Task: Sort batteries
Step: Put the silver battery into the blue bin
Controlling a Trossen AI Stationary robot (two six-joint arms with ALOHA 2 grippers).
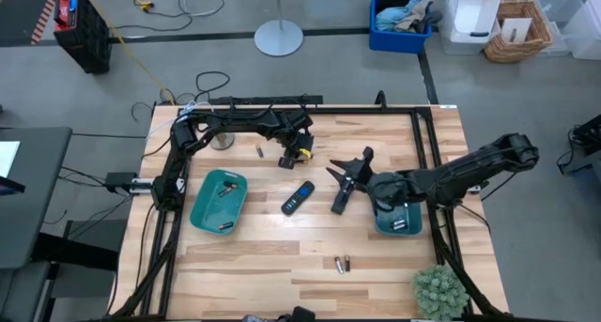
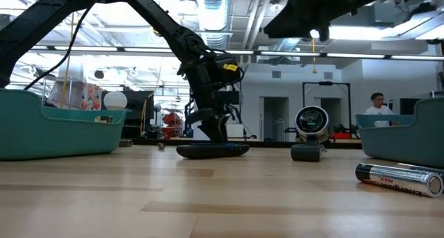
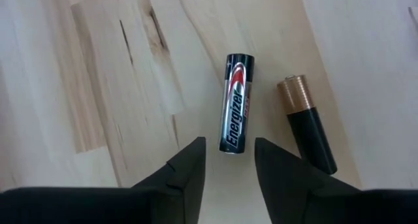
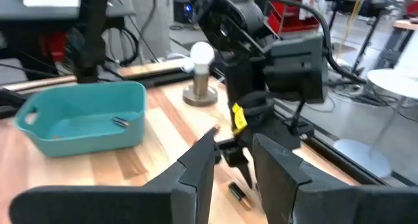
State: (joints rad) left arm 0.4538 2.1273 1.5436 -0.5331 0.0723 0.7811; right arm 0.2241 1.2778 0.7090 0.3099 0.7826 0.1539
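Two batteries lie side by side on the wood under my left gripper (image 3: 228, 175): a silver-and-black one (image 3: 235, 103) and a black one with a copper end (image 3: 308, 123). My left gripper (image 1: 293, 158) points down, open, with its fingers on either side of the silver battery's near end and not touching it. My right gripper (image 1: 349, 167) is open and empty above the table's middle and also shows in its wrist view (image 4: 232, 165). One battery (image 1: 259, 151) lies by the far edge, and two (image 1: 342, 263) lie near the front edge. Others lie in the left teal tray (image 1: 202, 214).
A second teal tray (image 1: 398, 226) sits under my right arm. A flat black remote (image 1: 298, 198) and a black flashlight (image 1: 340, 200) lie mid-table. A bulb on a metal base (image 4: 201, 80) stands at the far left. A green plant (image 1: 439, 289) stands at the front right corner.
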